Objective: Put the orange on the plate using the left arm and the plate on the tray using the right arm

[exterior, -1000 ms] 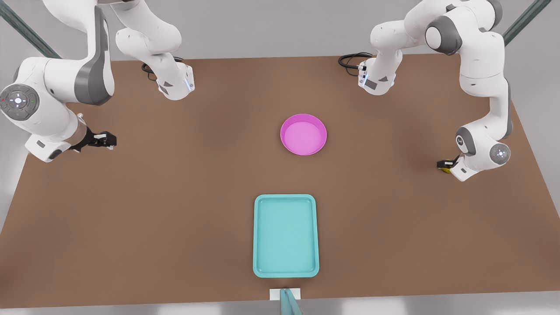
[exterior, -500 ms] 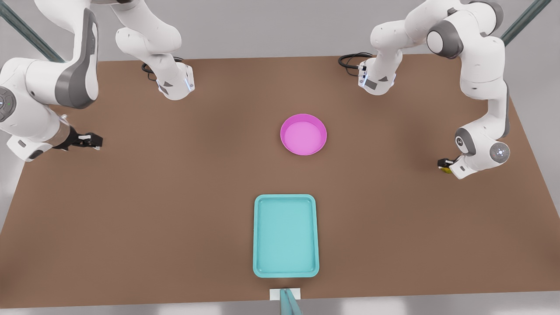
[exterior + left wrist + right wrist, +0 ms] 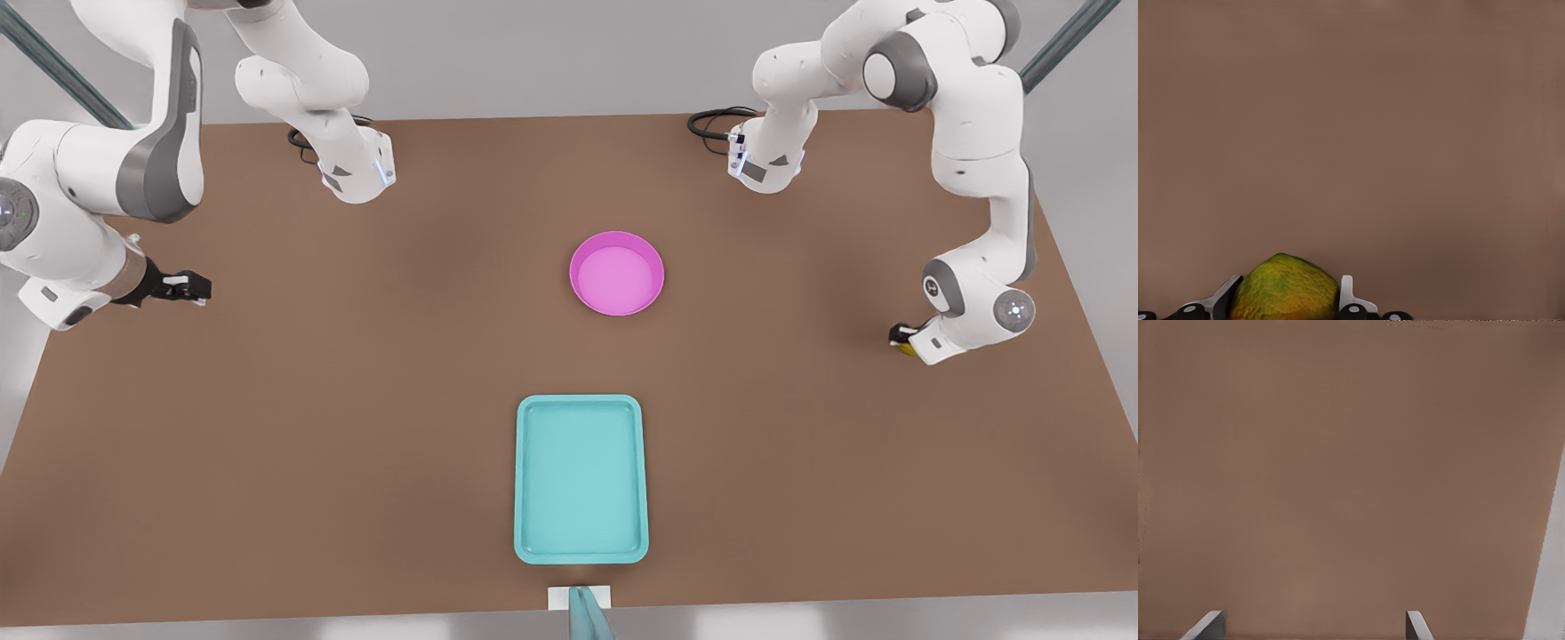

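No text, label, brand, number or sign can be read on anything here. The round grey joint cap (image 3: 1015, 309) on the white arm at the front view's right carries a small pale mark, perhaps a symbol, too small to make out. The grey joint disc (image 3: 13, 212) on the white arm at the front view's left shows small pale dots, with no letters legible. The small white card (image 3: 561, 597) at the brown bench's near edge looks blank.
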